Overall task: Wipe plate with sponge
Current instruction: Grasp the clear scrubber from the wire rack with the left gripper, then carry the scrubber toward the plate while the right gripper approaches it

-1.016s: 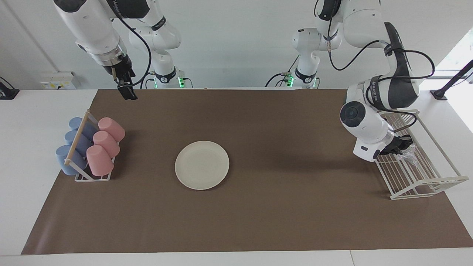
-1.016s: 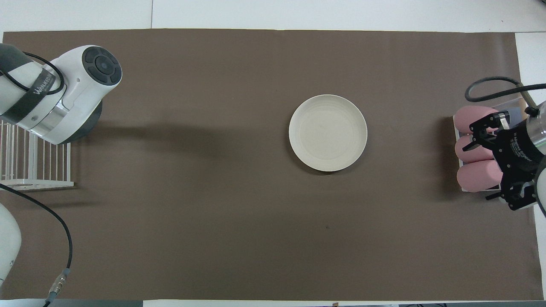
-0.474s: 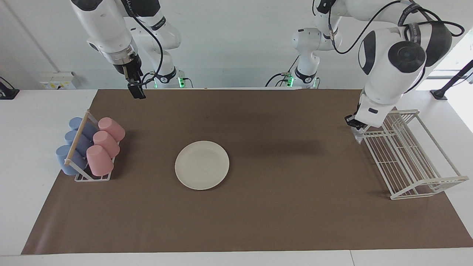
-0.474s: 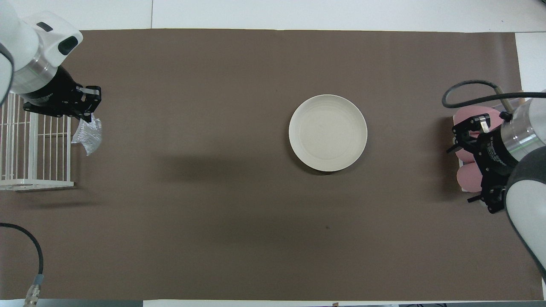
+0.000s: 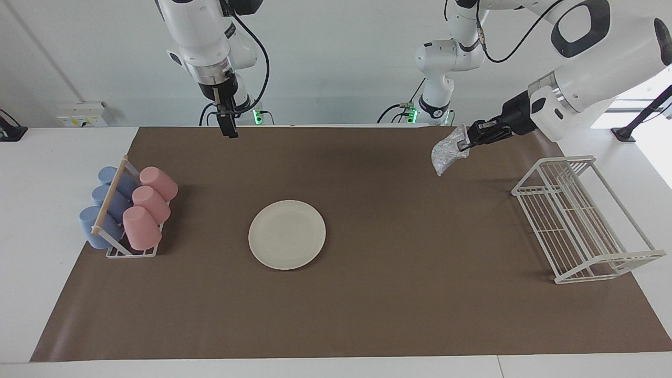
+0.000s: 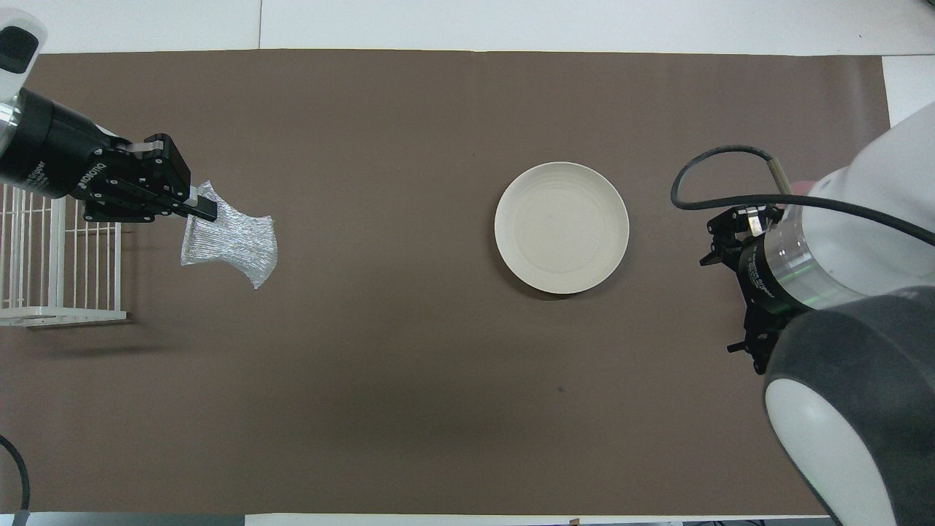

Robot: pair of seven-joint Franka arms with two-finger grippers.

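The cream-white plate (image 5: pixel 286 234) lies flat on the brown mat near the middle of the table; it also shows in the overhead view (image 6: pixel 561 227). My left gripper (image 5: pixel 464 143) is shut on the silvery speckled sponge (image 5: pixel 445 153), which hangs from its fingers in the air over the mat, between the wire rack and the plate. In the overhead view the left gripper (image 6: pixel 201 210) and the sponge (image 6: pixel 232 245) are well apart from the plate. My right gripper (image 5: pixel 229 128) hangs high over the mat between the cup rack and the plate, empty.
A white wire rack (image 5: pixel 577 220) stands at the left arm's end of the table, seen in the overhead view too (image 6: pixel 58 270). A cup rack (image 5: pixel 131 252) (image 5: pixel 105 205) with pink cups (image 5: pixel 149 202) and blue cups stands at the right arm's end.
My left gripper lifted the sponge out of the wire rack and carried it up and toward the plate. My right gripper moved from the cup rack toward the middle.
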